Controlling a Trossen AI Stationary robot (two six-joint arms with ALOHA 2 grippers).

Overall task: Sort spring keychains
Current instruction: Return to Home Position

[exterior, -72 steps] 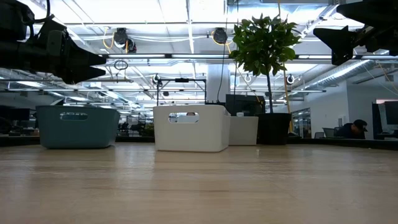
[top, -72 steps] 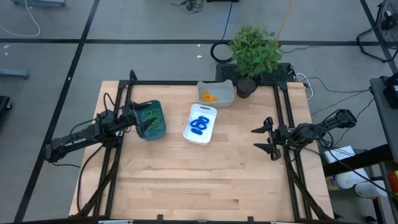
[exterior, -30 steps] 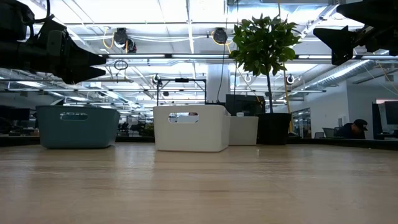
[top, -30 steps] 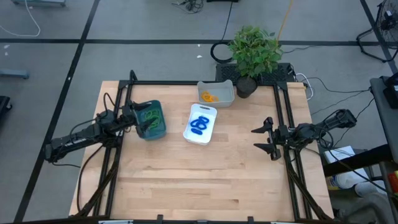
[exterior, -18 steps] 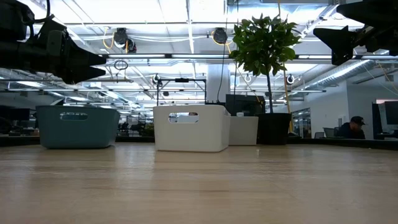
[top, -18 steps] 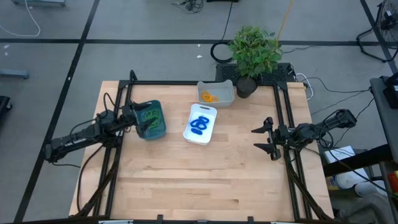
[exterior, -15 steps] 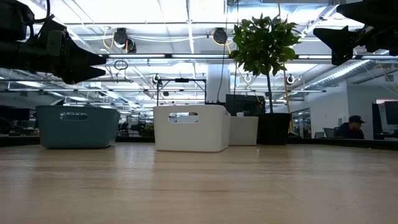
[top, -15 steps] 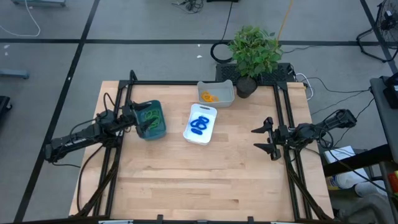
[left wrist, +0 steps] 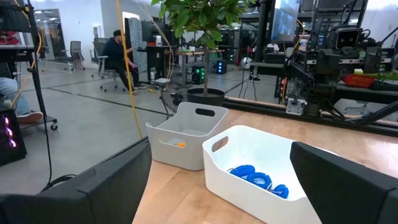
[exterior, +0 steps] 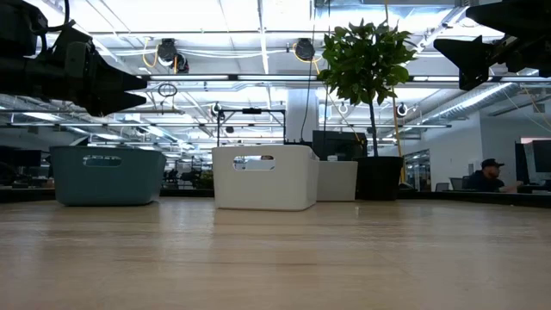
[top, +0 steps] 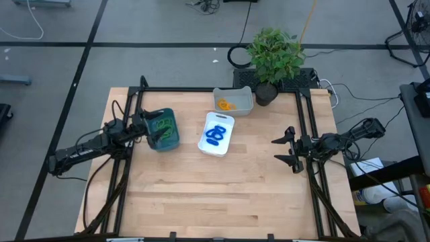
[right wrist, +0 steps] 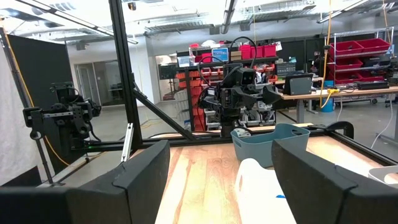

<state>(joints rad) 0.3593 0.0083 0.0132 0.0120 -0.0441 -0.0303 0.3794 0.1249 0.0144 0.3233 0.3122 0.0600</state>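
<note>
**Keychains sorted into three bins, both arms off the work**

Seen from above, the table [top: 201, 195] fills the middle of the frame, and three bins stand in its upper half. The blue bin [top: 176, 134] is at centre left, with the green keychains [top: 161, 126] inside it. Just right of it and a little apart, the tilted white bin [top: 230, 138] holds the blue keychains [top: 215, 134]. A grey bin [top: 246, 101] stands above that one, near the table's top edge, and holds an orange keychain [top: 225, 104].

The left gripper [top: 146, 129] hangs at the blue bin's left rim, and its arm runs off toward the lower left. Its wrist view shows both fingers [left wrist: 93, 186] spread wide with nothing between them.

The right gripper [top: 282, 149] is at centre right, well apart from every bin. Its fingers are also spread and hold nothing.

A potted plant [top: 274, 54] stands at the table's upper right corner, beside the grey bin. A black cable coil [top: 238, 56] lies on the floor just left of the plant. In the low view, a person [exterior: 489, 175] sits at the far right of the frame.
</note>
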